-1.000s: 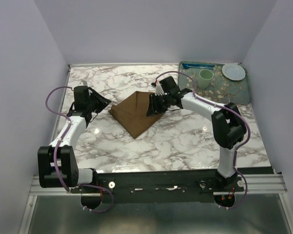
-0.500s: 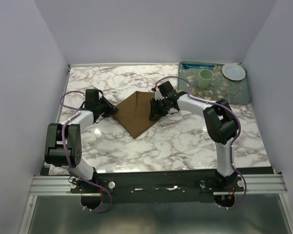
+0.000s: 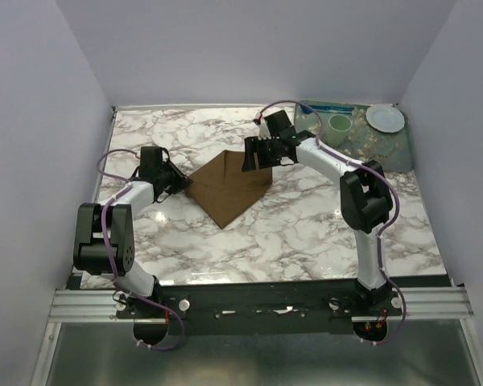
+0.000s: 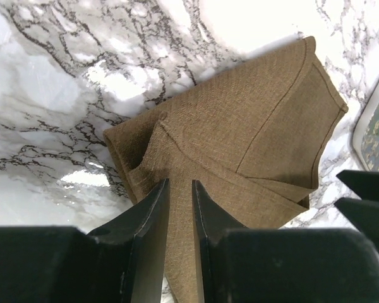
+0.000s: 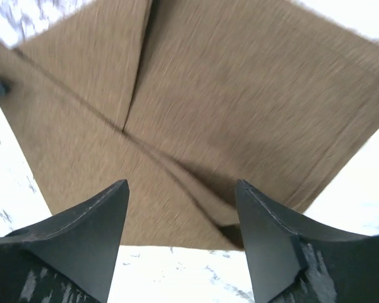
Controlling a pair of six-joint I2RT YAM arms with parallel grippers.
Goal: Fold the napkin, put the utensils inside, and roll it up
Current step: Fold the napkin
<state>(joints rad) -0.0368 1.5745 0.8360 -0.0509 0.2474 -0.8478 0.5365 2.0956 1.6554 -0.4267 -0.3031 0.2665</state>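
Folded napkin (image 3: 228,186) lies as a diamond mid-frame on the counter (image 3: 306,233); left fingers (image 4: 148,227), nearly closed, are at its left corner, not pinching it, while right fingers (image 5: 91,227) hover wide apart, empty, above its upper-right edge.

**Your scene, counted.** One marble worktop (image 3: 306,233). One brown napkin (image 3: 225,193). Two grippers, the left gripper (image 3: 181,184) and the right gripper (image 3: 253,158), each with two jaws, so you have four in all. At the far right you have one tray (image 3: 390,154) carrying one green cup (image 3: 338,125), one white plate (image 3: 385,118) and some blue utensils (image 3: 328,107).
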